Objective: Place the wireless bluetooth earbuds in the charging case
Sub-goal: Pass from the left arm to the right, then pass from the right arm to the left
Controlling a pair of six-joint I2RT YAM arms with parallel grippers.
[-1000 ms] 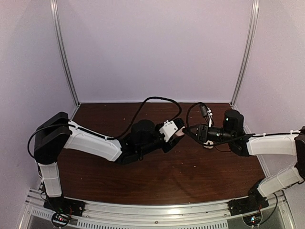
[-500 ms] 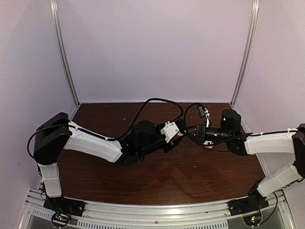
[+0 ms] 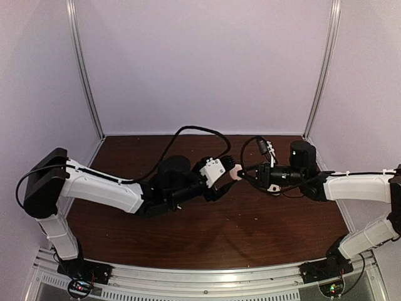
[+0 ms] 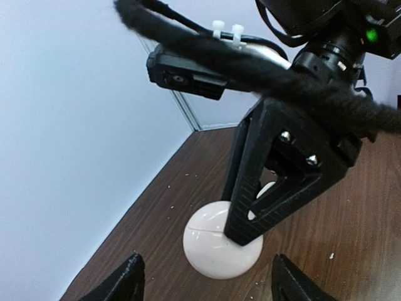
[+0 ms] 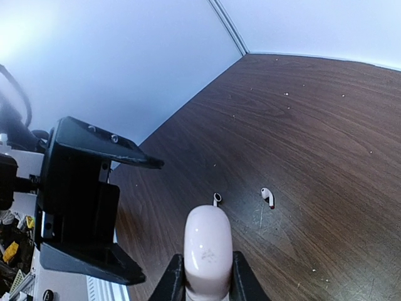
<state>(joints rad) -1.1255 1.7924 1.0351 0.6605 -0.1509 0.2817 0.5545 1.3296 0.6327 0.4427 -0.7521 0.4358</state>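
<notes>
A whitish rounded charging case (image 5: pixel 207 251) is clamped between the fingers of my right gripper (image 5: pixel 207 283), which is shut on it above the brown table. A thin seam runs across the case (image 4: pixel 216 244), and its lid looks closed. My left gripper (image 4: pixel 210 282) faces it, open, with both fingertips (image 4: pixel 128 279) standing wide of the case and apart from it. Two white earbuds with short stems lie on the table under the case, one (image 5: pixel 217 199) just past its tip and another (image 5: pixel 267 196) to the right. From above, both grippers meet at mid-table around the case (image 3: pixel 238 174).
The left gripper's black body (image 5: pixel 81 200) stands close on the left in the right wrist view. Black cables (image 3: pixel 194 135) loop above both wrists. White walls and metal posts (image 3: pixel 84 69) close the table (image 3: pixel 207 232) on three sides.
My right gripper has shut on the case. My left gripper has opened and let go of it, and the left arm has drawn back a little to the left.
</notes>
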